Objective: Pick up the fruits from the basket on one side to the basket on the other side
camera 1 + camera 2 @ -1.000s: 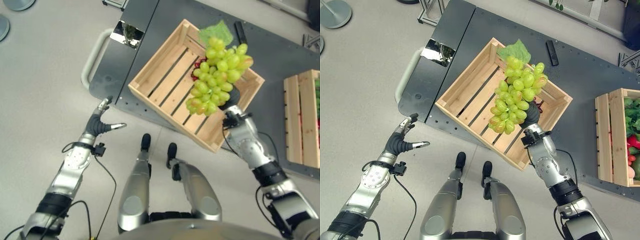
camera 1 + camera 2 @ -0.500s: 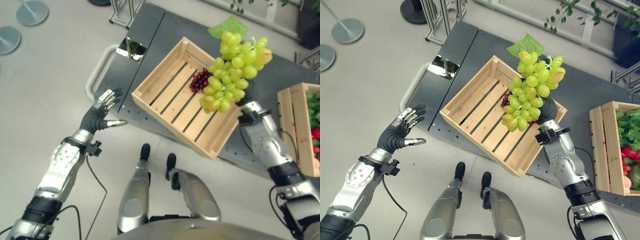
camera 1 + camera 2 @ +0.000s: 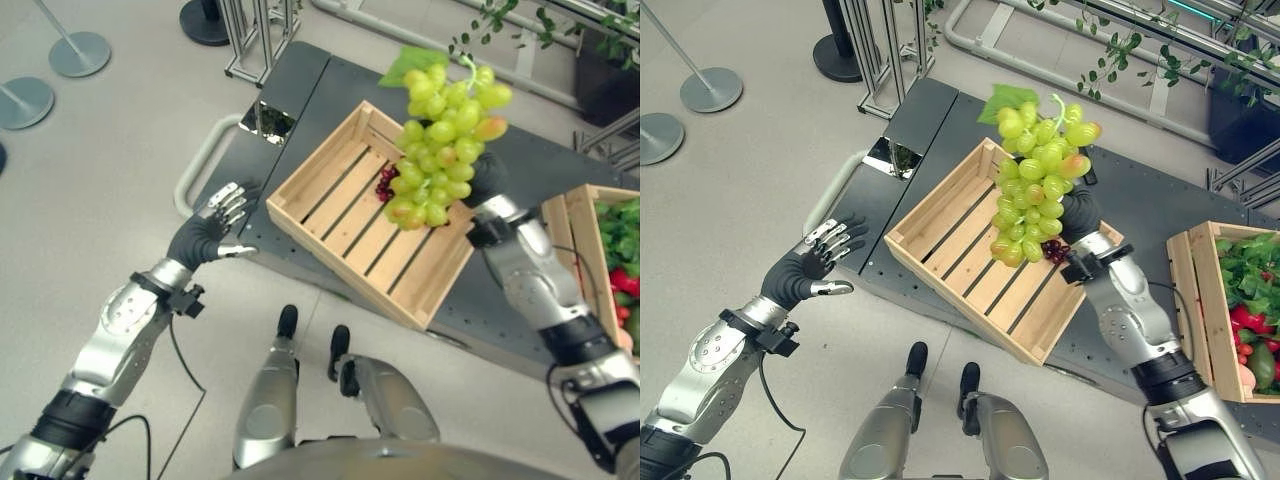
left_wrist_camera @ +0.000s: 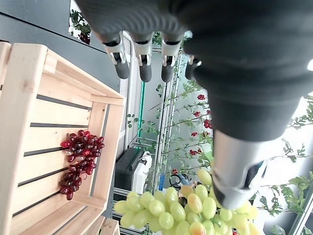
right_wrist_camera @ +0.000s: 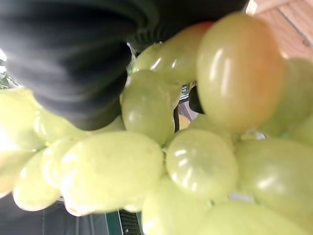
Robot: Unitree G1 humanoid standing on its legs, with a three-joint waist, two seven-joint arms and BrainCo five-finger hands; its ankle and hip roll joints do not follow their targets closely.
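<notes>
A big bunch of green grapes (image 3: 1038, 180) with a leaf hangs in the air above the wooden crate (image 3: 940, 225), held by my right hand (image 3: 1081, 215), whose fingers are curled round it. Pressed close to the right wrist camera are the green grapes (image 5: 195, 161). A small bunch of dark red grapes (image 3: 1054, 250) lies inside the crate near its right wall. At the right edge stands a second wooden crate (image 3: 1200, 300) with greens and red fruit. My left hand (image 3: 815, 262) hovers open beside the cart's left end, holding nothing.
The crates stand on a dark grey cart (image 3: 1140, 190) with a white handle (image 3: 832, 190) at its left end. A black remote lies on the cart behind the grapes. Stanchion bases (image 3: 710, 88) and a metal rack (image 3: 875, 50) stand on the floor beyond.
The camera has tilted up, showing more floor beyond the cart. My right hand has lifted the green grapes higher above the crate. My left hand has risen with its fingers spread.
</notes>
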